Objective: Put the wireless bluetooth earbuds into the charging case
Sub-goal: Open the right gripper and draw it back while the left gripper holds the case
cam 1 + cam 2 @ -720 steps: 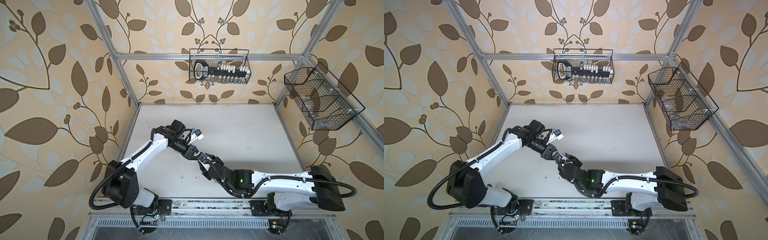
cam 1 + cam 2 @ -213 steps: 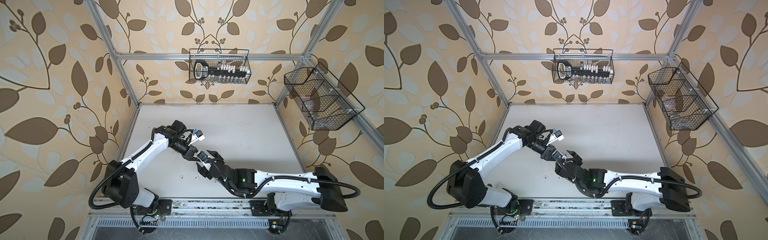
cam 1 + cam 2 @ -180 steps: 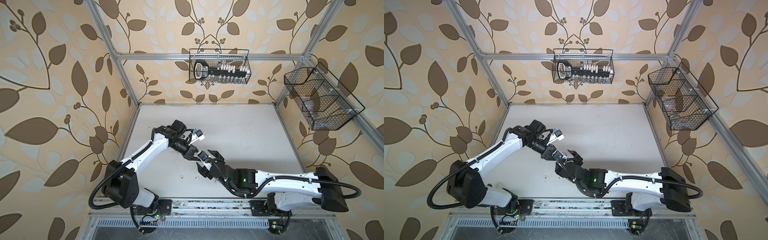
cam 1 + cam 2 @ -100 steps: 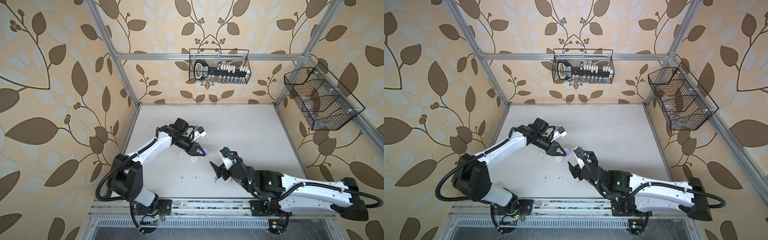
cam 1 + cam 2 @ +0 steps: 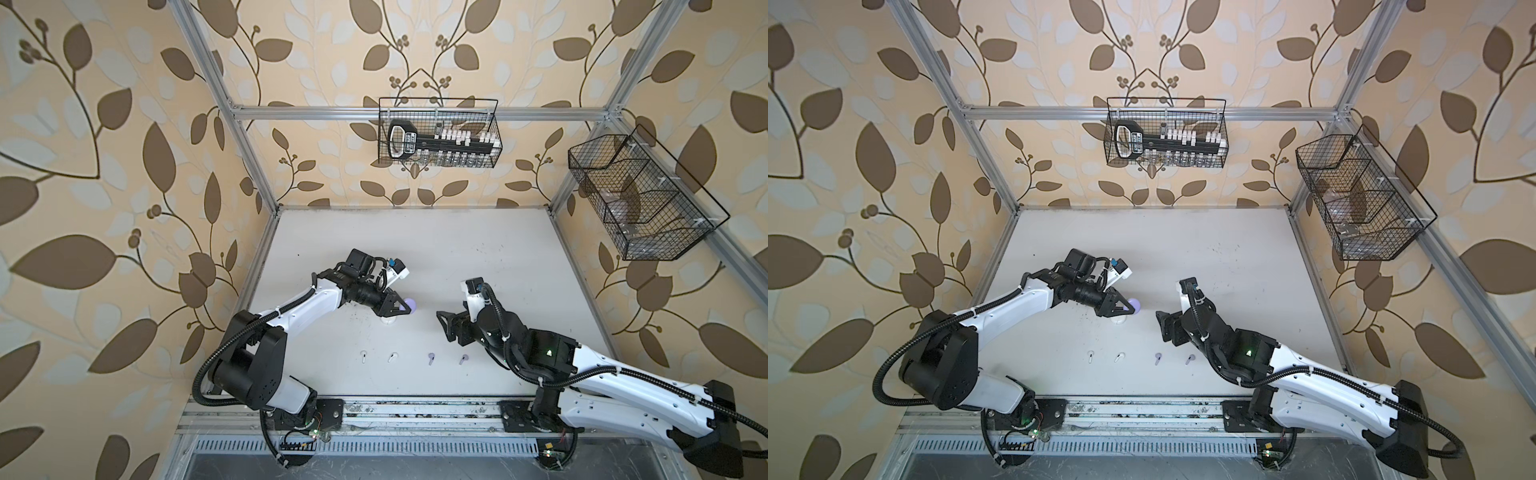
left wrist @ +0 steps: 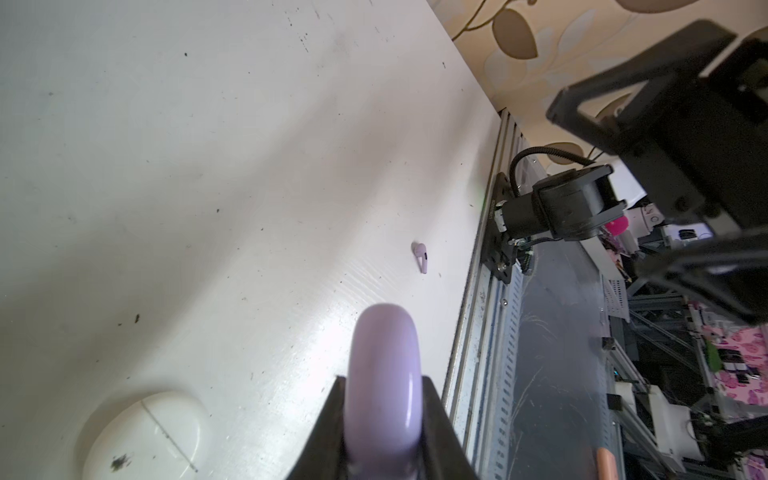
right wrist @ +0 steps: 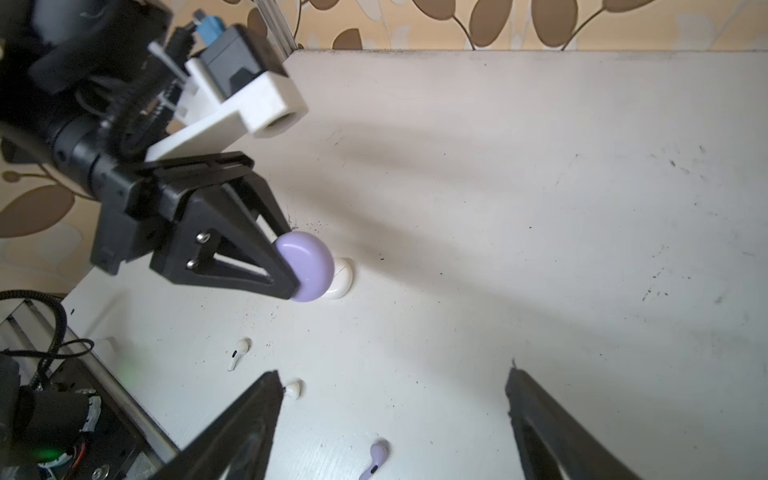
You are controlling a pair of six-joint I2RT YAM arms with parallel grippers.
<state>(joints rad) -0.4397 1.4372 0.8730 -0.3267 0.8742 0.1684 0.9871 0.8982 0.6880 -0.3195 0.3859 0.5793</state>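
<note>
On a scuffed white table between leaf-papered walls, left gripper clamped on lavender case, right gripper apart.

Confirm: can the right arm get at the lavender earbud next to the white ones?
Probably yes: the right end effector hangs open nearby, and nothing stands between it and that lavender earbud.

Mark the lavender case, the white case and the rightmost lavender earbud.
lavender case [image 7: 311, 262]: right wrist view, on its exposed domed face.
white case [image 6: 137, 432]: left wrist view, on its top surface beside the seam.
rightmost lavender earbud [image 5: 463, 358]: in a top view, on its body.
</note>
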